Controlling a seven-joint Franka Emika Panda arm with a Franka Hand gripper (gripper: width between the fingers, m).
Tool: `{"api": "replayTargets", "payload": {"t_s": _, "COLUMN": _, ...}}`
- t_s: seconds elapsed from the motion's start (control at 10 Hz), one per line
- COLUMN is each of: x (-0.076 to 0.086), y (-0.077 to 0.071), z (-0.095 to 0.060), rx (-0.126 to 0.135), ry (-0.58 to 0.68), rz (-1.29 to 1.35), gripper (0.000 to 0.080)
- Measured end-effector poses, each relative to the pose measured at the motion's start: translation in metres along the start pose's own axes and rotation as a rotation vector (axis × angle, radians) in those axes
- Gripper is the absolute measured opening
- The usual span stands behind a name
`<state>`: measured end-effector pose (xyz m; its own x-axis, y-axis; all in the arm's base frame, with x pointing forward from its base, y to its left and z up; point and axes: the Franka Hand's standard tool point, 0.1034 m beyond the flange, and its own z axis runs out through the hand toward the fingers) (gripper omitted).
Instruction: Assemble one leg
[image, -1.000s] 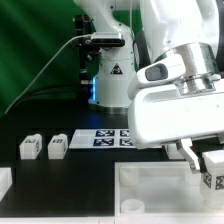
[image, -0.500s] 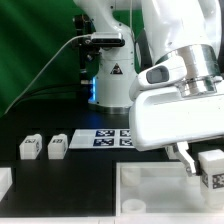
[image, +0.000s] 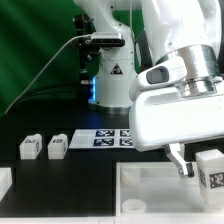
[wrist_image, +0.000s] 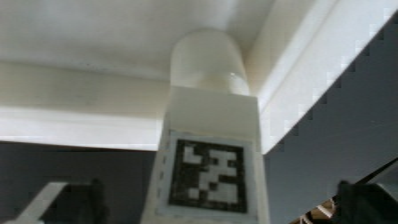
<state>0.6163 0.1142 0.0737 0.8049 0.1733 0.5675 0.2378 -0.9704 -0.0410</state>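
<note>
The claw is open around the leg, not holding it. One dark finger shows just beside the leg on the exterior view's left. The other finger is hidden behind the leg or cut off by the frame edge. The leg stands upright between the open fingers, and its black-and-white tag faces the exterior camera. Directly under the claw and the leg lies the large white square piece, and the leg's lower end is in a corner of it. In the wrist view the leg runs straight out from between the claw's two dark fingers, tag toward the camera. Its rounded far end lies against the pale surface of the large white piece. A gap shows between the pads and the leg on each side in that view. Well away from the claw, toward the exterior view's left, two loose pegs stand side by side on the table. The marker board lies flat between those pegs and the claw, partly hidden behind the arm's white housing.
</note>
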Motion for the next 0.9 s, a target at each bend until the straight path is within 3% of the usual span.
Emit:
{"api": "replayTargets", "payload": {"t_s": 0.6, "x": 0.002, "y": 0.002, "z": -0.002, "rx": 0.003, "ry": -0.027, "rz": 0.004, "gripper": 0.0649}}
{"api": "replayTargets", "payload": {"t_s": 0.8, "x": 0.015, "y": 0.001, "z": -0.01, "rx": 0.023, "ry": -0.115, "rz": 0.003, "gripper": 0.0649}}
{"api": "replayTargets", "payload": {"t_s": 0.9, "x": 0.023, "y": 0.007, "z": -0.011, "rx": 0.018, "ry": -0.111, "rz": 0.004, "gripper": 0.0649}}
